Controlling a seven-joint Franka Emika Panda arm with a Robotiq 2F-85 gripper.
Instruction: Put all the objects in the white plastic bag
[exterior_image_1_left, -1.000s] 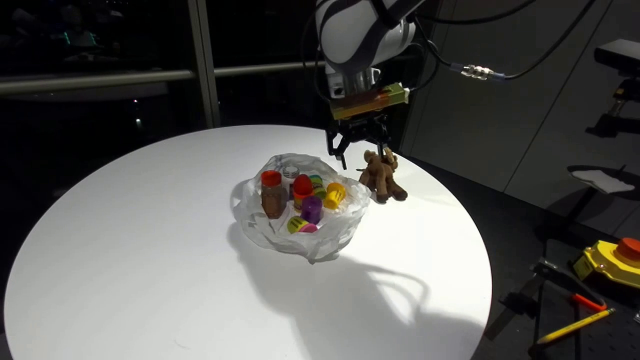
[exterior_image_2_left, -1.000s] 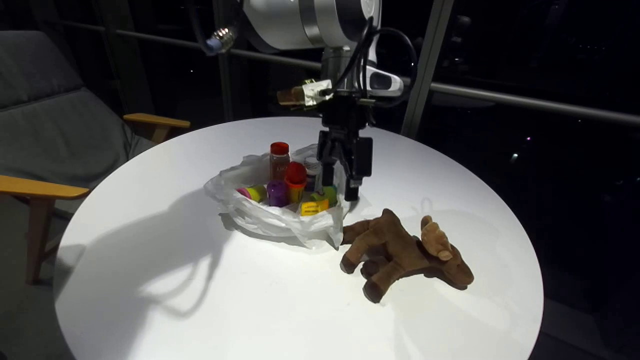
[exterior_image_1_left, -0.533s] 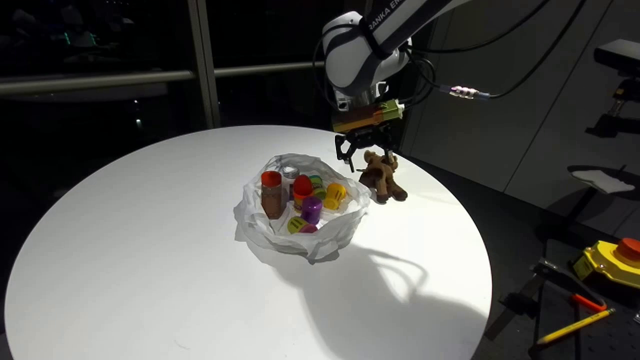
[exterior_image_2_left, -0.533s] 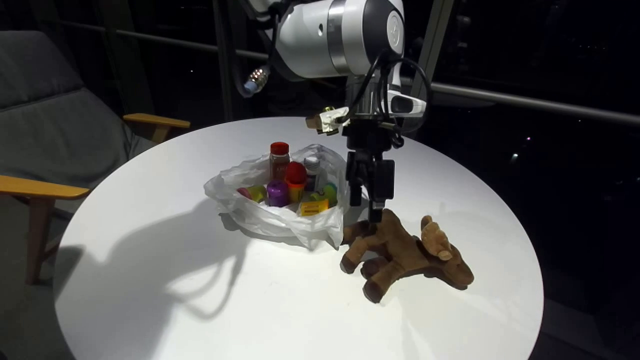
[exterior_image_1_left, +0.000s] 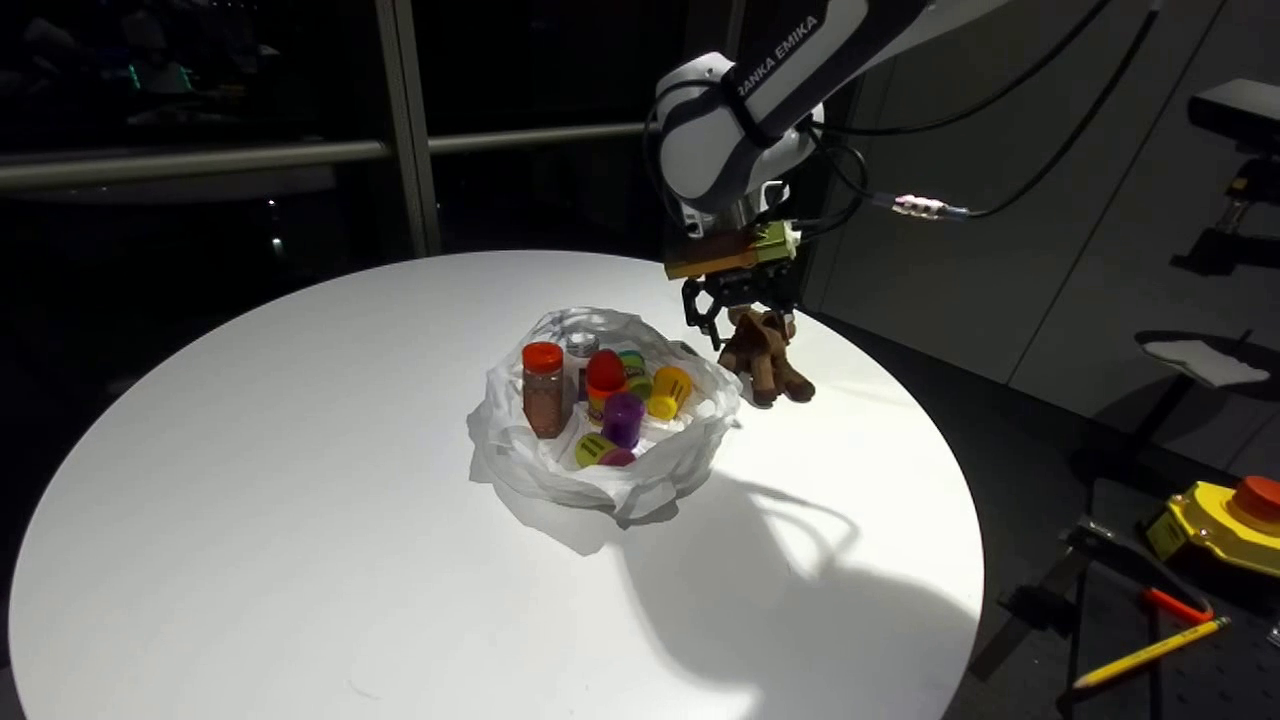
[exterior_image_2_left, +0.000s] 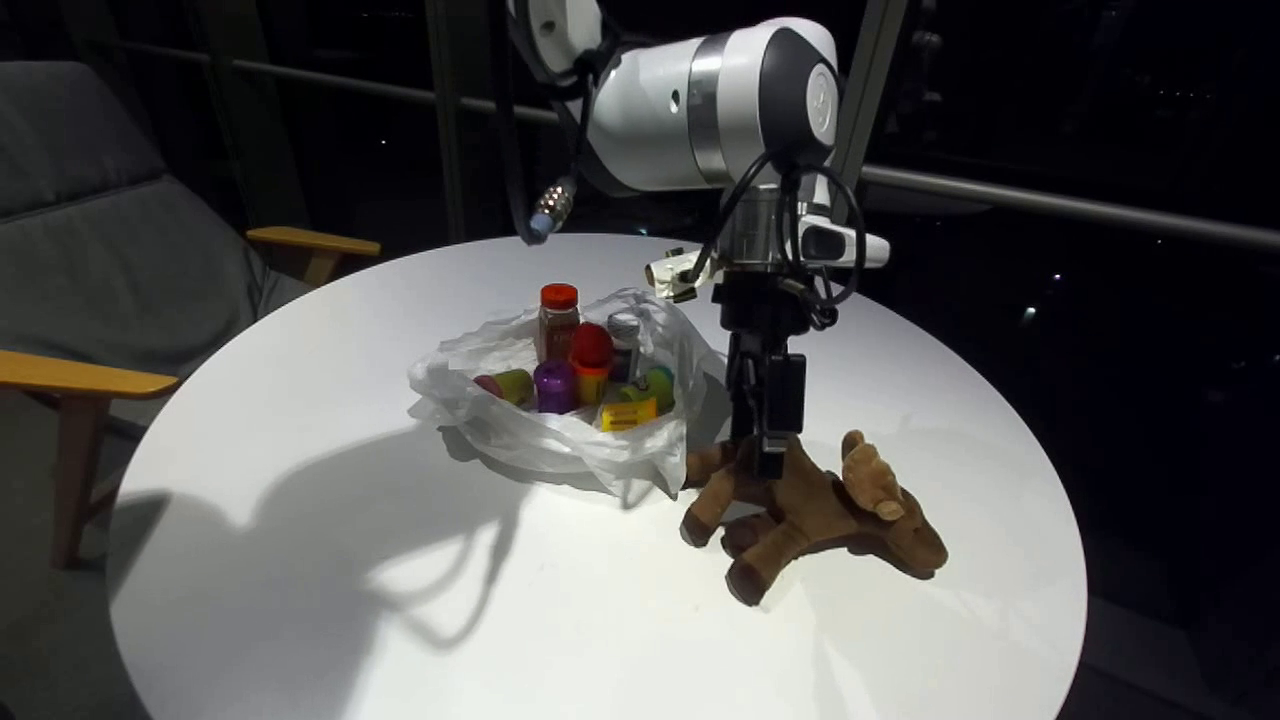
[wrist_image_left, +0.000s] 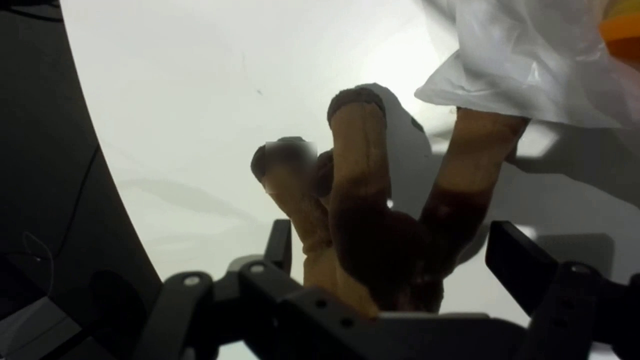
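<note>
Lying on its side on the round white table (exterior_image_1_left: 250, 470), the brown stuffed animal (exterior_image_2_left: 815, 520) is outside the white plastic bag (exterior_image_2_left: 540, 445), its rear end between the fingers (wrist_image_left: 280, 245) of the gripper (wrist_image_left: 390, 245) in the wrist view. The gripper points down with its jaws wide apart, one finger on each side of the animal; bare table shows between the plush and one finger, while touch at the other cannot be told. The bag sits just beside the animal's legs, mouth upward, its crumpled edge hiding the end of one leg in the wrist view. Inside it, a red-lidded jar (exterior_image_1_left: 543, 400) stands upright, with a pale-lidded jar (exterior_image_2_left: 624, 350) near it. Close to both is a red-topped tub (exterior_image_2_left: 591, 367), upright, and just beside that a purple tub (exterior_image_2_left: 555, 388). A pink-lidded tub (exterior_image_1_left: 603, 452) lies on its side near the bag's wall, while a green tub (exterior_image_1_left: 635, 372) and a yellow tub (exterior_image_1_left: 669, 392) sit tilted on the side nearer the animal. The robot arm (exterior_image_2_left: 690, 115) reaches over the table, and a grey chair (exterior_image_2_left: 90, 200) stands near the table in an exterior view. A yellow pencil (exterior_image_1_left: 1150, 653) and a yellow box (exterior_image_1_left: 1195, 530) with a red button (exterior_image_1_left: 1258, 497) lie off the table.
</note>
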